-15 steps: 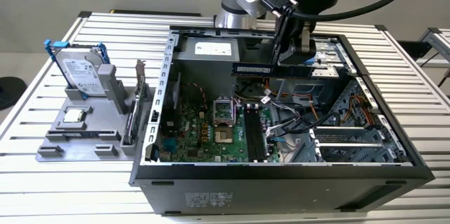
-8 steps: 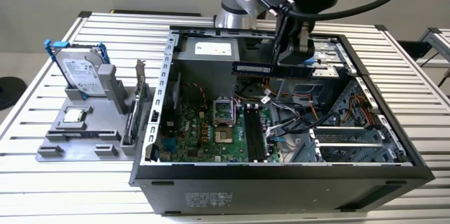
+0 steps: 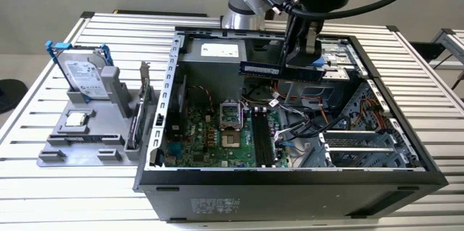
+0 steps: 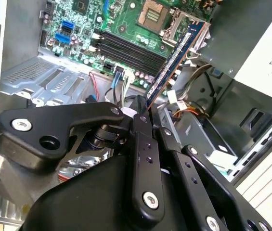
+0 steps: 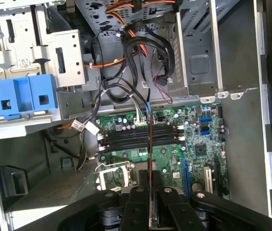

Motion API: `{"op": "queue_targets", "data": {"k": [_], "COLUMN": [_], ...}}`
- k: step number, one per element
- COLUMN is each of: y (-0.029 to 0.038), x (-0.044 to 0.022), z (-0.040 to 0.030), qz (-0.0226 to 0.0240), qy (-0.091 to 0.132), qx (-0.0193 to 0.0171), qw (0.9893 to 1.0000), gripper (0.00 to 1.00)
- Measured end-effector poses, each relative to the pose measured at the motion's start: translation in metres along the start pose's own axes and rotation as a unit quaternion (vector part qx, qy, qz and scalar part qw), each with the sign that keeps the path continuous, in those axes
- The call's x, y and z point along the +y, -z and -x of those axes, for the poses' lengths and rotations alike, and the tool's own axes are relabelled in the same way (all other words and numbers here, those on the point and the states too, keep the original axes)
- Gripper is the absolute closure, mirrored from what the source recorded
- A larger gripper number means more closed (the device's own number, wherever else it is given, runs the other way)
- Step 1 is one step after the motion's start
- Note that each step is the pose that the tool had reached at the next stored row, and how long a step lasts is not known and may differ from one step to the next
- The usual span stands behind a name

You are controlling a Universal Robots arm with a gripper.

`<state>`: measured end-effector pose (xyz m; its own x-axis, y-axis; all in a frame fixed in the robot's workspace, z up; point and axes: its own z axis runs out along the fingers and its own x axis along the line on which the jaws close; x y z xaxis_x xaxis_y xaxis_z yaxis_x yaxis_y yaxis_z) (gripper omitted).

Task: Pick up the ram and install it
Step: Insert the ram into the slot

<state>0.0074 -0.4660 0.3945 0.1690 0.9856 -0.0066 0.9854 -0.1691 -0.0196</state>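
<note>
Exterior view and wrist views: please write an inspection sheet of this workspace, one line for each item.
Surface: slatted metal table, carries the open computer case.
Job's things: the ram held above the case; memory slots look empty.
Clutter: grey holder with hard drive and CPU chip.
Grippers: gripper, fingers shut on the ram.
Cables: orange and black bundles inside the case.
Surroundings: another slatted table at the exterior view's right.
</note>
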Motion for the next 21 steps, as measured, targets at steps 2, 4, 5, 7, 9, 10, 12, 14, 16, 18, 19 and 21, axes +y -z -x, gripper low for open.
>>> {"op": "queue_targets", "data": {"k": [2, 4, 5, 7, 9, 10, 12, 14, 16, 18, 19, 21], "y": [0.0000, 0.0001, 0.0001, 0.0000, 0.0001, 0.0001, 0.0001, 0.0001, 0.0001, 0.0001, 0.0001, 0.0001], "x": [0.0002, 0.0005, 0.0006, 0.0009, 0.0012, 0.0015, 0.0019, 0.0024, 0.0028, 0.0032, 0.0034, 0.0039], "z": [0.0000, -0.0001, -0.0001, -0.0001, -0.0002, -0.0003, -0.0003, -0.0004, -0.0005, -0.0006, -0.0006, -0.0007], "qz": [-0.0001, -0.0001, -0.0001, -0.0002, -0.0002, -0.0002, -0.0003, -0.0003, -0.0003, -0.0004, -0.0004, -0.0004], "qy": [-0.008, -0.015, -0.018, -0.025, -0.031, -0.034, -0.039, -0.044, -0.048, -0.053, -0.055, -0.059], "qx": [0.0001, 0.0002, 0.0003, 0.0005, 0.0006, 0.0006, 0.0007, 0.0008, 0.0009, 0.0010, 0.0010, 0.0011], "qw": [1.0000, 0.9999, 0.9998, 0.9997, 0.9995, 0.9994, 0.9992, 0.9990, 0.9988, 0.9986, 0.9985, 0.9982], "gripper": [1.00, 1.00, 1.00, 1.00, 1.00, 1.00, 1.00, 1.00, 1.00, 1.00, 1.00, 1.00]}}
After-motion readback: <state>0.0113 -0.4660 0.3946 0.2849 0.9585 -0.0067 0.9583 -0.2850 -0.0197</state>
